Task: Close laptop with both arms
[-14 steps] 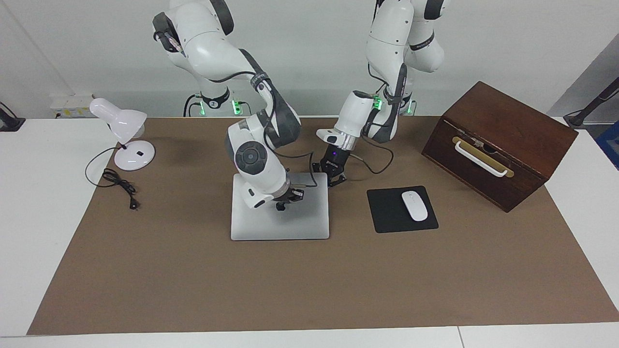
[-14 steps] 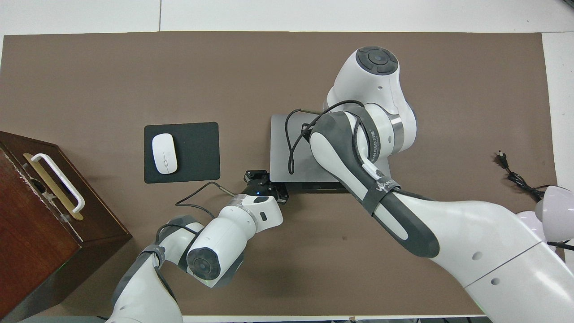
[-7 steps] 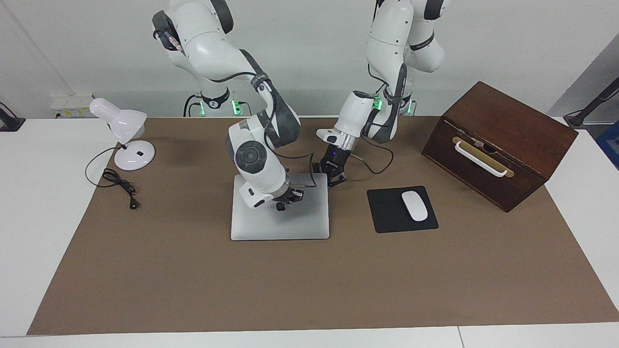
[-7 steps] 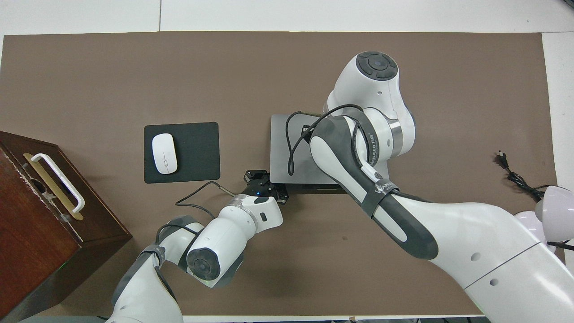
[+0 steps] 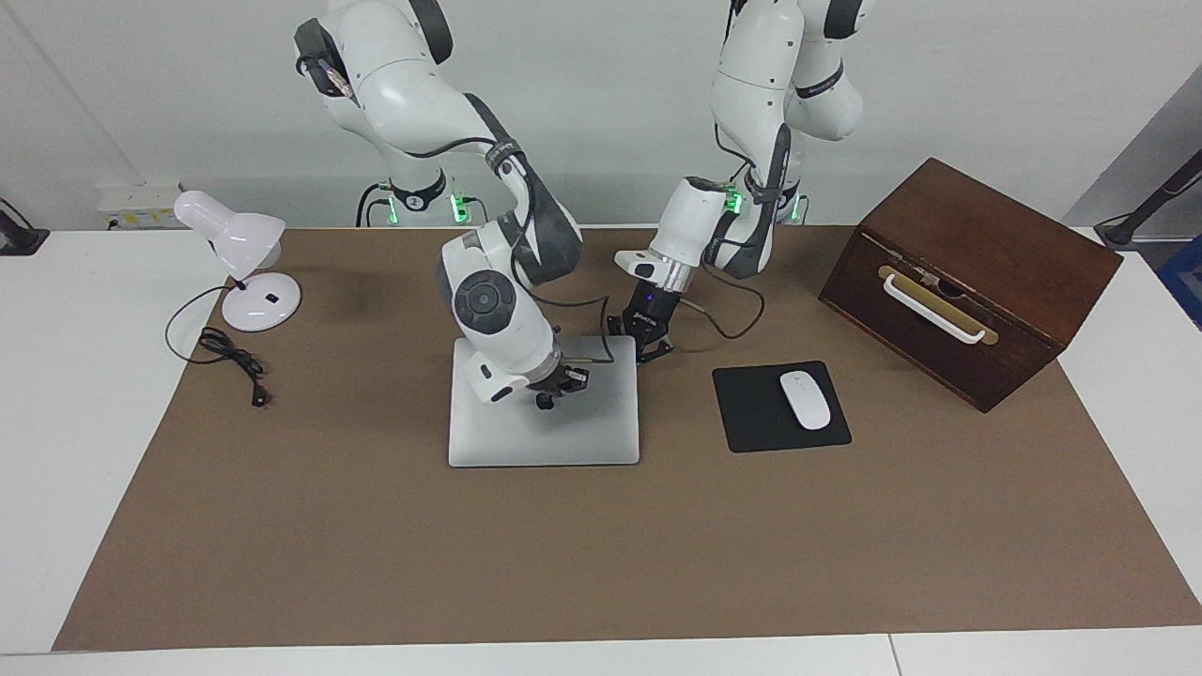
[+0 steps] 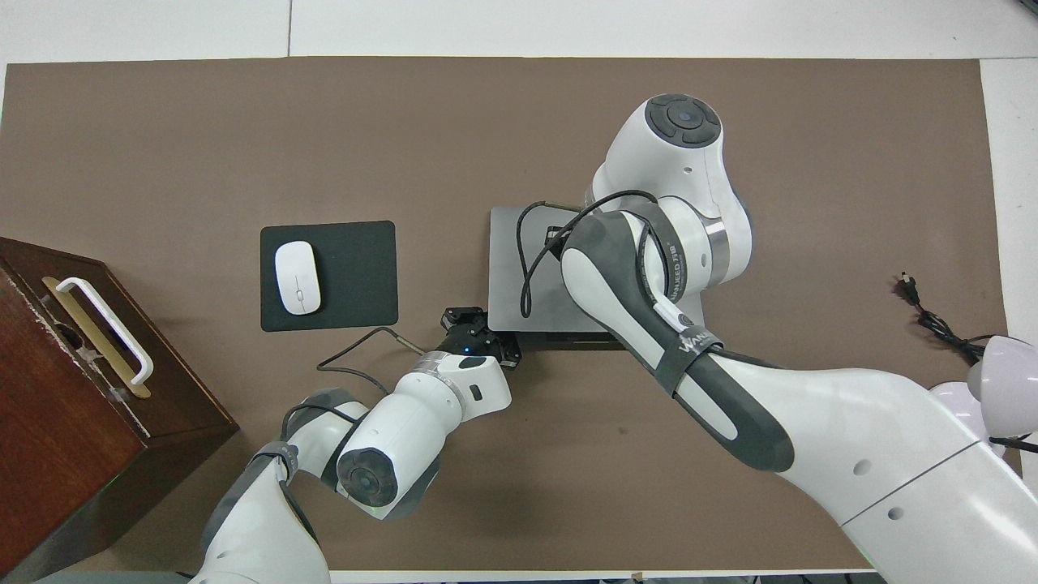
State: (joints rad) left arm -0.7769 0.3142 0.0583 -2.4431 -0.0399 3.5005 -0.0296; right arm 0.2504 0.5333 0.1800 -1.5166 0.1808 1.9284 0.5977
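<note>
Laptop is seen lying closed and flat on the brown mat that covers the middle of the counter, its silver lid facing up. Going across the facing view from its left edge, a white desk lamp is found standing at the right arm's end of the counter, with its black cord coiled on the mat beside it. The right arm is bent down over the laptop, and the right claw is held low over the middle of the lid; contact with the lid cannot be made out, and it cannot be told whether this claw is open or closed, since in the overhead view it is hidden under the arm. The left claw is placed at the laptop's corner nearest the robots on the left arm's side, just beside the edge, with its two black fingers closed together and nothing held between them. A black mouse pad is laid beside the laptop toward the left arm's end, and a white mouse is set on it. A dark wooden box with a white handle is placed at the left arm's end of the counter, well apart from the laptop
</note>
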